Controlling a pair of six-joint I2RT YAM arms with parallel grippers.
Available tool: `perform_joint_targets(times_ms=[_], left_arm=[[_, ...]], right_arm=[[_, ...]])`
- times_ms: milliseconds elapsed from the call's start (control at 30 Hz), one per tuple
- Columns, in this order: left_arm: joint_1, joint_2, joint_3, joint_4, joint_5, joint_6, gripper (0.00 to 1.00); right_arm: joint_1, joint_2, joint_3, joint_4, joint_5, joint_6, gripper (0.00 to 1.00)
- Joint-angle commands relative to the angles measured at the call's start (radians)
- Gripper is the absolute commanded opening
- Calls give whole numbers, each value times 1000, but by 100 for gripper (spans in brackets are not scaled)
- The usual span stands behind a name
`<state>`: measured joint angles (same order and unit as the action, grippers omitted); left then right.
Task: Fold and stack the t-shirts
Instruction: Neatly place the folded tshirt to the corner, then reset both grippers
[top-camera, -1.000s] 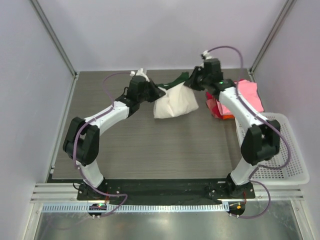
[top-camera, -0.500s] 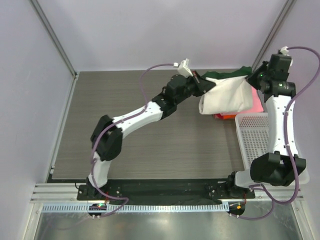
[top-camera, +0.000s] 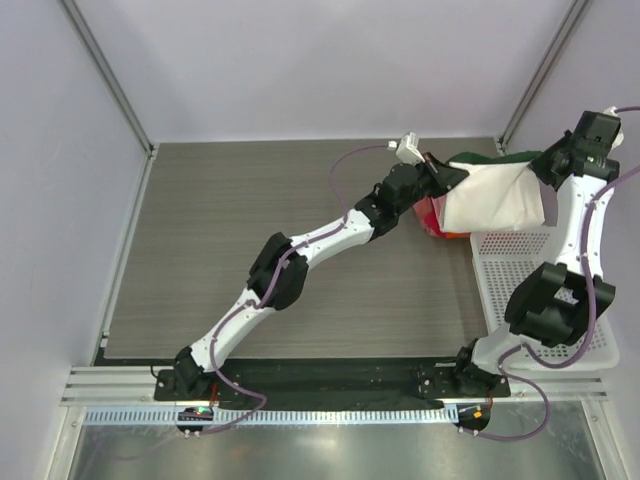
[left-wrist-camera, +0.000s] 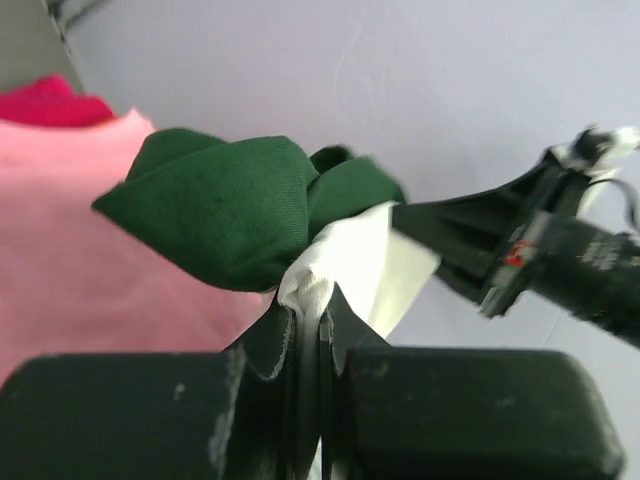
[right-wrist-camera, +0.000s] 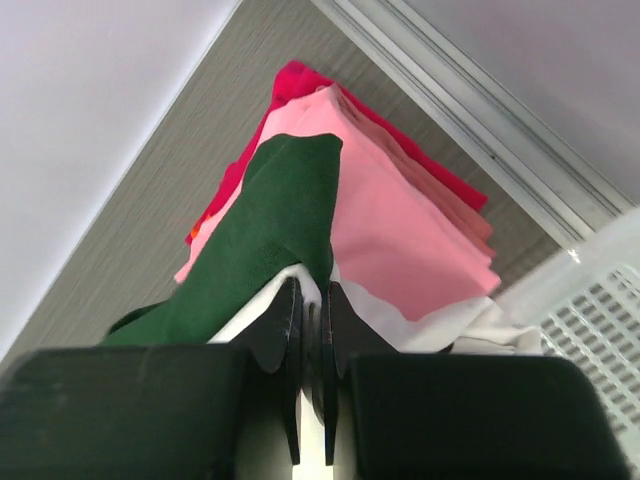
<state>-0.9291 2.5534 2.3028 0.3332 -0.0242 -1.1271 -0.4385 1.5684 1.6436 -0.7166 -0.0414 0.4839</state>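
Note:
The cream-white t-shirt (top-camera: 492, 198) with dark green sleeves hangs folded in the air between my two grippers, over the stack of folded pink, red and orange t-shirts (top-camera: 432, 217) at the back right. My left gripper (top-camera: 446, 176) is shut on its left corner; the left wrist view shows white cloth pinched in the jaws under a green sleeve (left-wrist-camera: 225, 205). My right gripper (top-camera: 548, 160) is shut on its right corner; the right wrist view shows the green sleeve (right-wrist-camera: 270, 235) and white cloth in the jaws above the pink shirt (right-wrist-camera: 400, 235).
A white plastic mesh basket (top-camera: 530, 275) stands at the right edge, just in front of the stack. The grey wood-grain table (top-camera: 250, 230) spreads to the left. White walls and metal frame posts (top-camera: 110, 75) close the back and sides.
Both grippers have carried the cream-white t-shirt rightward from the table's middle back to above the folded stack. The left arm has stretched far to the right.

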Motion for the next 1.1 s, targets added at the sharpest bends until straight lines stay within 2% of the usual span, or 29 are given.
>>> perform_joint_targets(times_ms=[0, 67, 100, 133, 167, 200, 300, 467, 600, 700, 767, 833, 933, 1000, 1067], left_arm=[[9, 127, 200, 32, -121, 18, 0], [13, 245, 317, 35, -228, 20, 12], [16, 270, 331, 58, -258, 18, 21], [21, 289, 337, 81, -287, 27, 51], [27, 313, 342, 99, -318, 68, 68], [32, 317, 352, 102, -322, 99, 84], [52, 259, 330, 107, -307, 200, 100], [88, 53, 134, 133, -335, 368, 100], [115, -96, 14, 121, -339, 460, 100], [131, -260, -165, 113, -342, 472, 100], [142, -396, -307, 43, -341, 463, 100], [151, -482, -393, -18, -338, 463, 100], [182, -675, -624, -169, -345, 480, 99], [205, -823, -727, -219, -350, 464, 99], [255, -974, -889, -285, -338, 408, 100]], right_arm=[[-5, 82, 65, 130, -22, 45, 1], [-5, 198, 108, 182, -73, 74, 3], [-3, 256, 143, 199, -125, 79, 9], [0, 309, 181, 198, -162, 81, 25], [6, 390, 238, 197, -147, 85, 58], [9, 419, 263, 198, -138, 84, 66], [20, 463, 331, 197, -95, 44, 72], [43, 363, 305, 194, 27, -16, 73], [92, 211, 275, 143, 161, -77, 76], [113, 106, 213, 146, 56, -99, 76], [150, 65, 156, 152, -49, -111, 76], [204, 4, 90, 167, -67, -126, 76], [398, -40, 36, 184, -8, -137, 78], [472, -65, 1, 195, 9, -136, 78], [574, -129, -103, 259, 32, -128, 79]])
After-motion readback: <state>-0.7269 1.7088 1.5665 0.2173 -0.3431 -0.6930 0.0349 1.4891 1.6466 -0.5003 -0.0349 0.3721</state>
